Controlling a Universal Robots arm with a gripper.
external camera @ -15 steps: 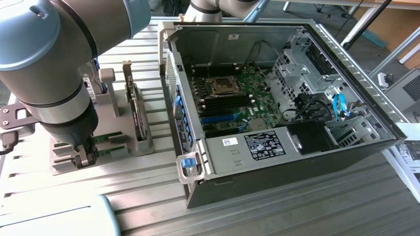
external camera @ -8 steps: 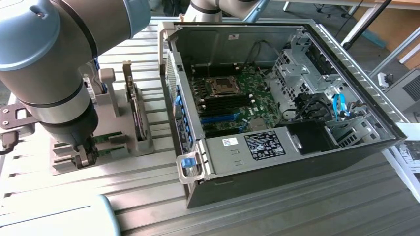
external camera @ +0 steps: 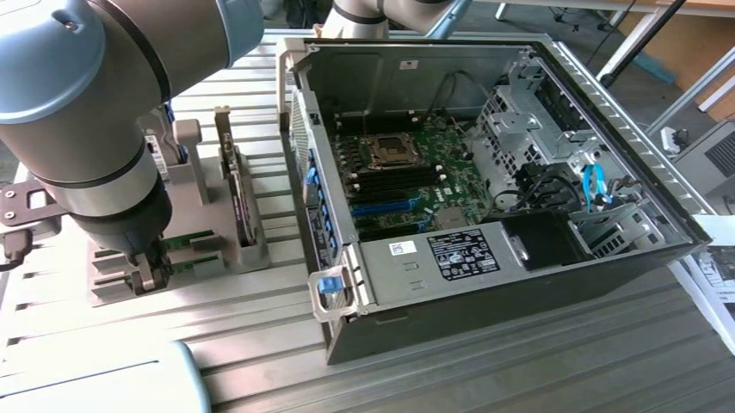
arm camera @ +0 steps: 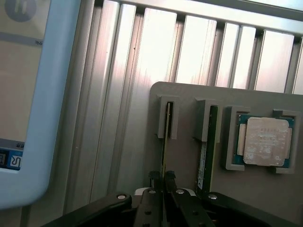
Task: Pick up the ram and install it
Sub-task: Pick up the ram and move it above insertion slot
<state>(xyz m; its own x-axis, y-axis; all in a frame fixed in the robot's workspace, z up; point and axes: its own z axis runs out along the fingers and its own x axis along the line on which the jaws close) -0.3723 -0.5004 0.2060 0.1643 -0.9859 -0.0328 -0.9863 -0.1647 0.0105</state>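
The ram (arm camera: 164, 137) is a thin green stick seen edge-on, standing in a slot of the grey holder (arm camera: 184, 156). My gripper (arm camera: 163, 178) is shut on the ram's near end, one black finger on each face. A second green stick (arm camera: 207, 151) stands in the neighbouring slot. In the exterior view my gripper (external camera: 150, 277) reaches down onto the holder (external camera: 247, 256) at the exterior view's left, beside the green sticks (external camera: 193, 245). The motherboard (external camera: 402, 176) lies inside the open computer case (external camera: 505, 292), with black and blue memory slots near its middle.
A square silver processor (arm camera: 265, 141) sits in the holder's pocket beyond the second stick. An upright expansion card (external camera: 236, 185) stands on the holder near the case wall. A light-framed screen (arm camera: 33, 109) lies on the ribbed metal table (arm camera: 142, 56). Blue cables (external camera: 594, 185) hang inside the case.
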